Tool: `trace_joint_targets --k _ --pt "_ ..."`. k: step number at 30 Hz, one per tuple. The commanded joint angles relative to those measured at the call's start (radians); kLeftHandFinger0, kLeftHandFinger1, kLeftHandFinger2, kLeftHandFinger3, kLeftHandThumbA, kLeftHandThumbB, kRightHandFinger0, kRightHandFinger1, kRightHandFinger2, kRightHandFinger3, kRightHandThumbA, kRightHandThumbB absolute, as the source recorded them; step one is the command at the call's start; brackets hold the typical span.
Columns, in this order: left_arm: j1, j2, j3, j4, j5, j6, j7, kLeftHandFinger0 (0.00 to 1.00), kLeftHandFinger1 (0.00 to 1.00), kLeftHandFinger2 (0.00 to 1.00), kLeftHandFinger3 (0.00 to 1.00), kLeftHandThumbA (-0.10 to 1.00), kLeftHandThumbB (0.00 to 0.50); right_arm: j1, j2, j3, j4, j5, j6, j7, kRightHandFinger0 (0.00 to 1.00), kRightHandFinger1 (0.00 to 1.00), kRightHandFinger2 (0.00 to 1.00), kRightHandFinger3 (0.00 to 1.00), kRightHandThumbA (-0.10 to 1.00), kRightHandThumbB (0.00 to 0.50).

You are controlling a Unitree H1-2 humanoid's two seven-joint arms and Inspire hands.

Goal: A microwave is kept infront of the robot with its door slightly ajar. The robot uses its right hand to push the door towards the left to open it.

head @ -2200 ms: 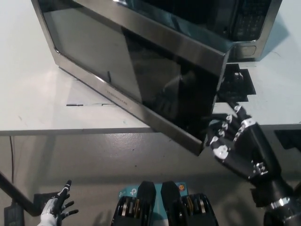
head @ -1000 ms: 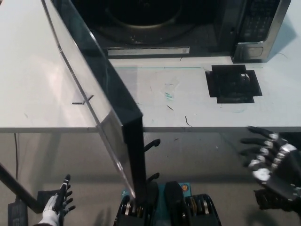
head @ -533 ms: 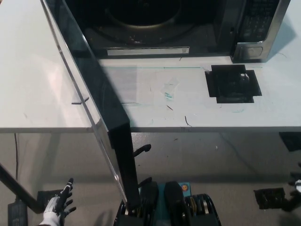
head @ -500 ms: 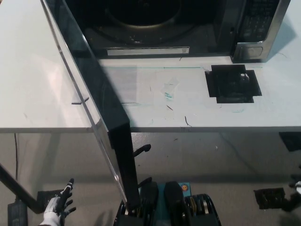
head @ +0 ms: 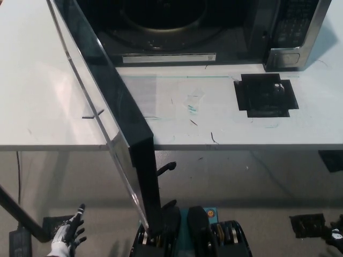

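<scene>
Door (head: 115,126) swung wide; microwave (head: 214,27) cavity exposed; left hand (head: 67,235) low.

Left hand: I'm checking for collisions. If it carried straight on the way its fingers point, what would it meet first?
The left hand points up-right toward the open microwave door; probably that first, though depth is unclear.

This is looking like a lab or test room rather than a kitchen. A microwave (head: 214,27) is sitting at the far edge of a plain white desk (head: 37,101) bearing a black square patch (head: 267,95) and scuffs, over a bare concrete floor (head: 241,182).
</scene>
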Motion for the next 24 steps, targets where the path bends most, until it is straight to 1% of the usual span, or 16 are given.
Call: trace_joint_targets --k 1,5,6,8,10,11,12,13,14,15,17,18,21,22,23,24 --pt "-0.025 0.011 0.004 -0.011 0.002 -0.028 0.016 1.0 1.0 1.0 0.94 0.8 0.082 -0.025 0.002 0.006 0.012 -0.025 -0.097 -0.03 0.33 0.44 0.53 0.73 0.47 0.24" --pt "-0.028 0.015 -0.004 -0.011 0.014 -0.013 0.027 1.0 1.0 1.0 0.94 0.82 0.096 -0.025 0.008 0.015 0.006 -0.029 -0.1 -0.032 0.34 0.46 0.54 0.73 0.48 0.238" --pt "-0.029 0.013 0.002 -0.004 0.004 -0.024 0.018 1.0 1.0 1.0 1.0 0.81 0.095 -0.025 0.007 0.018 0.001 -0.03 -0.099 -0.031 0.35 0.46 0.56 0.72 0.49 0.249" --pt "-0.027 0.014 -0.006 -0.017 0.014 -0.01 0.022 1.0 1.0 1.0 1.0 0.83 0.109 -0.022 0.009 0.016 -0.012 -0.022 -0.1 -0.023 0.35 0.45 0.54 0.72 0.49 0.242" --pt "-0.019 0.005 0.018 -0.034 -0.018 -0.012 0.011 1.0 1.0 1.0 0.98 0.76 0.098 -0.022 0.011 0.012 -0.019 -0.015 -0.097 -0.019 0.36 0.45 0.53 0.71 0.48 0.25" --pt "-0.02 0.017 -0.025 -0.025 0.036 -0.017 0.019 1.0 1.0 1.0 1.0 0.89 0.101 -0.02 0.01 0.013 -0.023 -0.018 -0.098 -0.022 0.35 0.45 0.54 0.71 0.49 0.25" --pt "-0.023 0.005 0.017 -0.022 -0.016 -0.02 0.016 0.96 1.0 1.0 0.93 0.79 0.106 -0.018 0.011 0.011 -0.03 -0.016 -0.092 -0.022 0.36 0.46 0.55 0.71 0.49 0.24" --pt "-0.024 0.003 0.024 -0.019 -0.026 -0.019 0.011 0.91 0.97 1.0 0.92 0.74 0.105 -0.017 0.011 0.011 -0.034 -0.016 -0.09 -0.022 0.36 0.46 0.56 0.72 0.49 0.228" --pt "-0.025 0.002 0.027 -0.017 -0.027 -0.019 0.008 0.89 0.96 1.0 0.91 0.74 0.101 -0.016 0.012 0.011 -0.036 -0.016 -0.089 -0.022 0.36 0.46 0.56 0.73 0.48 0.226" --pt "-0.031 0.017 0.004 -0.009 0.007 -0.015 0.02 0.88 0.97 1.0 0.91 0.8 0.103 -0.022 0.015 0.012 -0.02 -0.018 -0.1 -0.025 0.35 0.46 0.56 0.71 0.48 0.23" --pt "-0.033 0.019 0.0 -0.004 0.009 -0.022 0.015 0.95 1.0 1.0 0.93 0.83 0.106 -0.022 0.015 0.014 -0.022 -0.021 -0.102 -0.024 0.34 0.45 0.53 0.68 0.47 0.222" --pt "-0.027 0.018 0.002 -0.015 0.003 -0.03 0.005 1.0 1.0 1.0 0.98 0.82 0.092 -0.02 0.016 0.013 -0.029 -0.017 -0.092 -0.022 0.35 0.45 0.53 0.69 0.46 0.218" --pt "-0.026 0.022 -0.012 -0.024 0.018 -0.02 0.011 1.0 1.0 1.0 1.0 0.86 0.089 -0.025 0.016 0.014 -0.03 -0.024 -0.084 -0.031 0.36 0.46 0.53 0.68 0.46 0.221" --pt "-0.028 0.013 0.018 -0.023 -0.02 -0.013 0.004 0.97 1.0 1.0 0.98 0.78 0.098 -0.022 0.021 0.016 -0.049 -0.028 -0.064 -0.039 0.38 0.46 0.53 0.69 0.46 0.226" --pt "-0.03 0.012 0.018 -0.017 -0.018 -0.018 0.005 0.95 1.0 1.0 0.92 0.78 0.105 -0.022 0.02 0.017 -0.046 -0.029 -0.07 -0.036 0.38 0.46 0.53 0.69 0.46 0.227" --pt "-0.031 0.012 0.018 -0.016 -0.017 -0.019 0.005 0.96 1.0 1.0 0.92 0.78 0.106 -0.022 0.02 0.018 -0.046 -0.029 -0.071 -0.036 0.38 0.46 0.52 0.69 0.46 0.226"
